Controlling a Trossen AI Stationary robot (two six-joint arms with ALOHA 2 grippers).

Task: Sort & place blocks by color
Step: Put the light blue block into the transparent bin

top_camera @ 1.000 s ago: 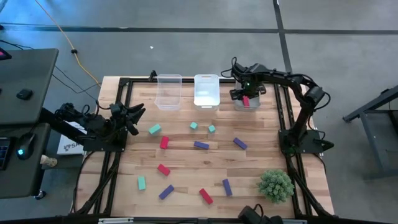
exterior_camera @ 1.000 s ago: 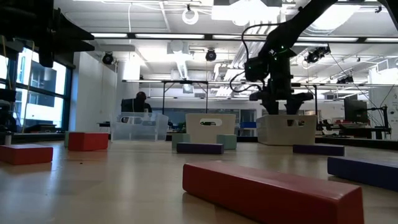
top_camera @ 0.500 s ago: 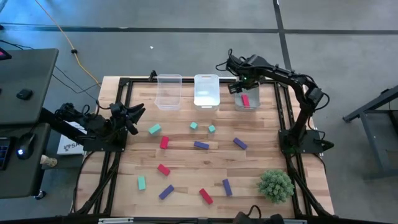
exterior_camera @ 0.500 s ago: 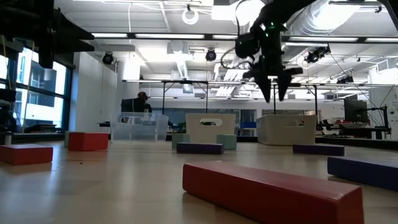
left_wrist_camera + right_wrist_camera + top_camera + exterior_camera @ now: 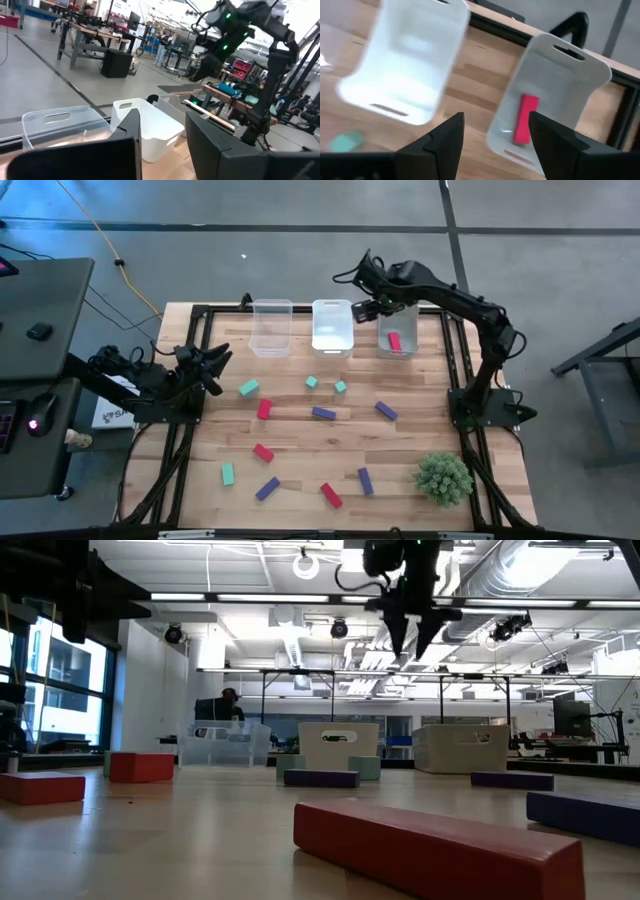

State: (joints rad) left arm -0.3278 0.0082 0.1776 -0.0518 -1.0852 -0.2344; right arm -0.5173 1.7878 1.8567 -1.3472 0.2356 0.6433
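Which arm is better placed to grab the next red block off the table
Left, probably. The left gripper is raised at the table's left edge, close to the red block. The right gripper, open and empty, is up over the bins at the far edge.

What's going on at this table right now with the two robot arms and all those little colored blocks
The robot is sorting blocks by color into three bins at the far edge of the table. One red block already lies in the rightmost bin. The right gripper is open and empty, raised between that bin and the middle bin. The left gripper waits at the table's left edge, holding nothing. About a dozen teal, purple and red blocks still lie scattered on the table, so most of the sorting remains.
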